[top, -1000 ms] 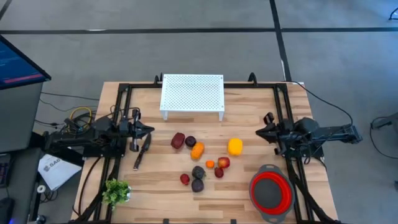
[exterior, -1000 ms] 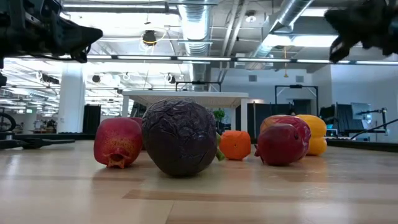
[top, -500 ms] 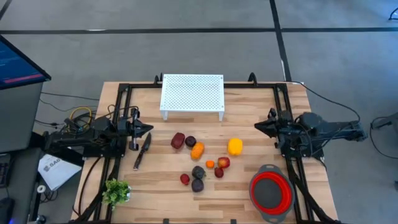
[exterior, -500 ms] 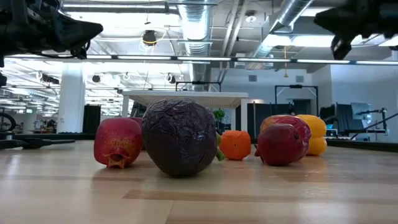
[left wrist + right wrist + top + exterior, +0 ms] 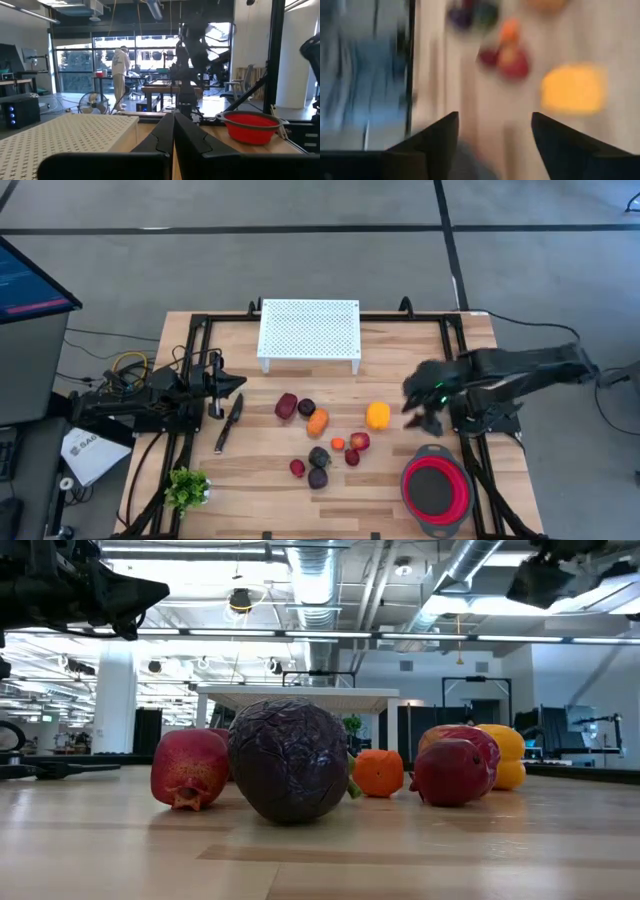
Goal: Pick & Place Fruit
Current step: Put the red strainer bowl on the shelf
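Several small toy fruits lie on the wooden table's middle: a yellow one (image 5: 378, 415), an orange one (image 5: 317, 421), dark red (image 5: 287, 406), red (image 5: 359, 442) and dark purple ones (image 5: 318, 456). My right gripper (image 5: 418, 416) hangs open above the table just right of the yellow fruit (image 5: 572, 89), tipped downward, with nothing between its fingers (image 5: 492, 145). My left gripper (image 5: 240, 383) waits shut at the table's left side (image 5: 174, 135), pointing level and holding nothing.
A red bowl with a grey rim (image 5: 436, 490) stands at the near right corner. A white perforated rack (image 5: 309, 332) stands at the far middle. A black knife-like object (image 5: 228, 423) lies near my left gripper, and a green plant sprig (image 5: 187, 487) is at the near left.
My right gripper has dipped from its place at the table's right side and swung toward the fruit in the middle, tipping from level to slanting downward. The fruit and my left gripper have stayed where they were.
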Motion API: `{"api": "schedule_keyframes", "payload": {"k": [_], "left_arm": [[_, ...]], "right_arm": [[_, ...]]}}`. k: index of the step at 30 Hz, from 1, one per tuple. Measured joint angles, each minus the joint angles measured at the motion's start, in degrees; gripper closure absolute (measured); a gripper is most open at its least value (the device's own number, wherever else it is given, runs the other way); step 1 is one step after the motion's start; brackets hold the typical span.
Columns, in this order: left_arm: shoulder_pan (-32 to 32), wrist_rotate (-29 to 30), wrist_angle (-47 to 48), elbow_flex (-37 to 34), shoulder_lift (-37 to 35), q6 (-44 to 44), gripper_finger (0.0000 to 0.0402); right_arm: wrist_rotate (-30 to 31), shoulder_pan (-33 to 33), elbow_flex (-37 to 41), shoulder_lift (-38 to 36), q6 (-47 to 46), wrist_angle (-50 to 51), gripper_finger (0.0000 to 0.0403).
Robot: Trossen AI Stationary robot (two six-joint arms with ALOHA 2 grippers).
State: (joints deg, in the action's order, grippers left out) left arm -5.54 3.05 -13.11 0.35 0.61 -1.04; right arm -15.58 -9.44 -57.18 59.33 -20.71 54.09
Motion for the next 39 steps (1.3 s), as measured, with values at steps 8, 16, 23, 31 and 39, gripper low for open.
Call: {"api": "schedule_keyframes", "payload": {"k": [8, 16, 23, 31, 39], "left_arm": [[0.0, 0.0, -0.7, 0.0, 2.5, 0.0, 0.0397], [0.0, 0.0, -1.1, 0.0, 6.9, 1.5, 0.0397], [0.0, 0.0, -2.0, 0.0, 9.3, 1.9, 0.0397], [0.0, -0.1, -3.9, 0.0, 11.3, 1.9, 0.0397], [0.0, -0.5, -5.1, 0.0, 11.5, 3.1, 0.0397]], "right_arm": [[-8.6, -12.2, -6.2, 22.5, 13.6, 3.7, 0.0143], [-3.7, -17.7, -6.9, 34.1, 21.7, 2.4, 0.0143], [-1.7, -17.7, -6.9, 35.7, 21.8, 1.7, 0.0170], [-1.8, -16.7, -6.9, 35.7, 24.4, 1.8, 0.0321], [-2.9, -14.4, -7.0, 35.6, 24.9, 1.4, 0.0386]]}}
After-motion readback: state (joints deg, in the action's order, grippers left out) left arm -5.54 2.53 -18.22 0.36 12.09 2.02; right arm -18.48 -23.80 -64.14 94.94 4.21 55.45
